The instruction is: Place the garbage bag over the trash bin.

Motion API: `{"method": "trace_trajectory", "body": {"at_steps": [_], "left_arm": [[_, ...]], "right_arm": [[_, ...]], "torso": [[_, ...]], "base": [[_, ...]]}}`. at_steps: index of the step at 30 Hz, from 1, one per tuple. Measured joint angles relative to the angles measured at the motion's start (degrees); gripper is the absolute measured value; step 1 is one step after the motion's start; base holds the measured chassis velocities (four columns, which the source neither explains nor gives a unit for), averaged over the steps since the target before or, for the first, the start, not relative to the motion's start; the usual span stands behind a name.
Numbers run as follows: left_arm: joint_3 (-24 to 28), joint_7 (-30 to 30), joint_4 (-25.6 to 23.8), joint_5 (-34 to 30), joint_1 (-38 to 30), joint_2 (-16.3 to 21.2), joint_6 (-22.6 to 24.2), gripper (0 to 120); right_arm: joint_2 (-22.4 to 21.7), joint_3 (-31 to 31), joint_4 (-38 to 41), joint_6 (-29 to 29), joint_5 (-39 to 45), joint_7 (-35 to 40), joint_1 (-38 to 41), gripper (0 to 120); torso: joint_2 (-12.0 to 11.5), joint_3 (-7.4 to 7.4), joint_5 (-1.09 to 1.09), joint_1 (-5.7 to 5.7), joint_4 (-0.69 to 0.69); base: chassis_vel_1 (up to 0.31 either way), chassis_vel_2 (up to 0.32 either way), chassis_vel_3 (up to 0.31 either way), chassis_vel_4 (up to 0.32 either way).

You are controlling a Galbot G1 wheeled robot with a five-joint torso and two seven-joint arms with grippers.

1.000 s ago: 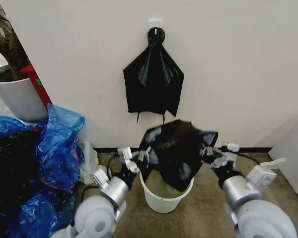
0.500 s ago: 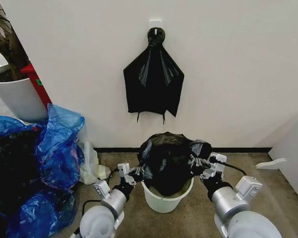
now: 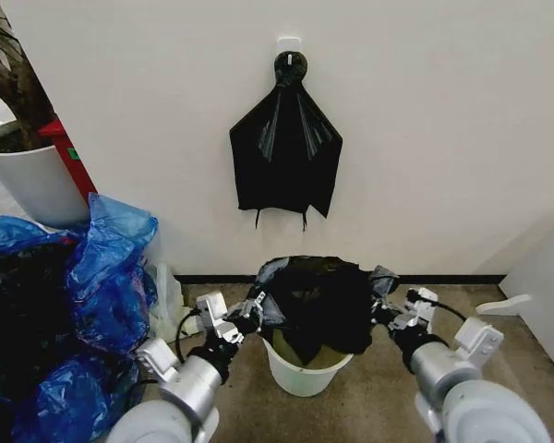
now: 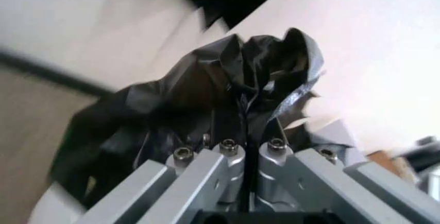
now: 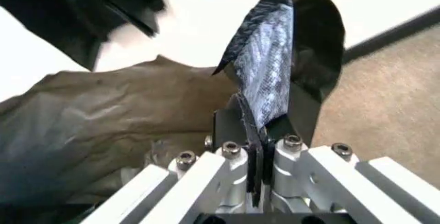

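Two grippers, left gripper (image 3: pixel 251 312) and right gripper (image 3: pixel 385 311), jaws clamping garbage bag (image 3: pixel 319 300), draped into trash bin (image 3: pixel 300 374)

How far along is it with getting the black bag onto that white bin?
Done: the garbage bag is opened out and sits over the mouth of the trash bin, its middle sagging inside.
In hand: the left gripper and the right gripper are each shut on a bag edge, at opposite sides of the rim.
Left: the edges are bunched above the rim, not folded down around it.
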Motion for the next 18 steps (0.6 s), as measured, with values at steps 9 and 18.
{"method": "trace_trajectory", "body": {"at_steps": [9, 18], "left_arm": [[-0.40, -8.40, 1.38, 1.23, 6.51, -2.25, 2.02, 0], [0.90, -7.88, 5.84, 6.08, 7.04, -2.78, 3.60, 0]], "right_arm": [[3.94, -3.78, 0.00, 0.51, 3.92, 8.55, -6.20, 0], [7.00, -4.96, 0.00, 0.62, 9.58, 15.32, -7.97, 0]], "torso": [[0.00, 0.00, 0.00, 0.00, 0.00], [0.00, 0.00, 0.00, 0.00, 0.01]], "base": [[0.000, 0.000, 0.000, 0.000], [0.000, 0.000, 0.000, 0.000]]}}
